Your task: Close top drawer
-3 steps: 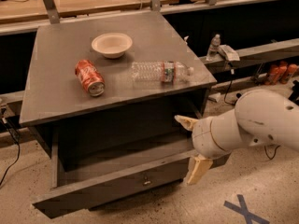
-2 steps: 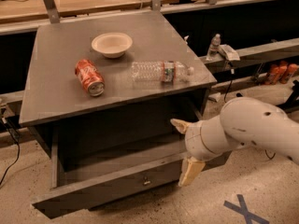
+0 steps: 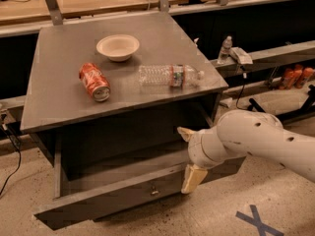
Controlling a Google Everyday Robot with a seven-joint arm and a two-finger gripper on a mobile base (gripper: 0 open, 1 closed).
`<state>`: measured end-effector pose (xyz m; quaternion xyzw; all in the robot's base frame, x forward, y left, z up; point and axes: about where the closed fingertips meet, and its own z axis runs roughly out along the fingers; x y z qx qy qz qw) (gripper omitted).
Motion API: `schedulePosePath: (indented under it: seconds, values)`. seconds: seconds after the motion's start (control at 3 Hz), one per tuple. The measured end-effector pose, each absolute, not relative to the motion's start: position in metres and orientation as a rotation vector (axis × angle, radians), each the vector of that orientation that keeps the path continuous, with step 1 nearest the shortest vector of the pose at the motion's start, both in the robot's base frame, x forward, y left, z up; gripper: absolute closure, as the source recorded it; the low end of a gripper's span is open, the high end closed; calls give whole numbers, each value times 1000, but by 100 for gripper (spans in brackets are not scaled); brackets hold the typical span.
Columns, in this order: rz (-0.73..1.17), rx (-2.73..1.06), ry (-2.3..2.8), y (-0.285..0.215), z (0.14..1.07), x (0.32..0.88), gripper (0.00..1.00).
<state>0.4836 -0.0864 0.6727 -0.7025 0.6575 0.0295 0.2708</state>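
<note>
**Greys, One Red Can, a Blue Cross**

The tabletop (image 3: 59, 82) is matte mid-grey. The top drawer (image 3: 113, 200) beneath it is darker grey and plain, with a small metallic knob (image 3: 154, 191). On the tabletop, a cream-white bowl (image 3: 118, 46) sits at 12 o'clock. At 9 o'clock of the clear bottle (image 3: 170, 75), which has a green-and-red label, lies a red can (image 3: 94, 81) with white lettering. The gripper (image 3: 189, 156), between 1 and 2 o'clock of the knob, has pale tan jaws, spread apart, on a white arm (image 3: 266, 139) dotted with dark holes. The floor (image 3: 29, 225) is speckled beige, with a blue X (image 3: 256, 220) at 5 o'clock.
</note>
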Motion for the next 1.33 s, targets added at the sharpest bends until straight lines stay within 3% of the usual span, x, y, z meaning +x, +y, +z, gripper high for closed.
schedulePosePath:
  seconds: [1.33]
  values:
    - [100, -1833, 1758, -66, 667, 542, 2]
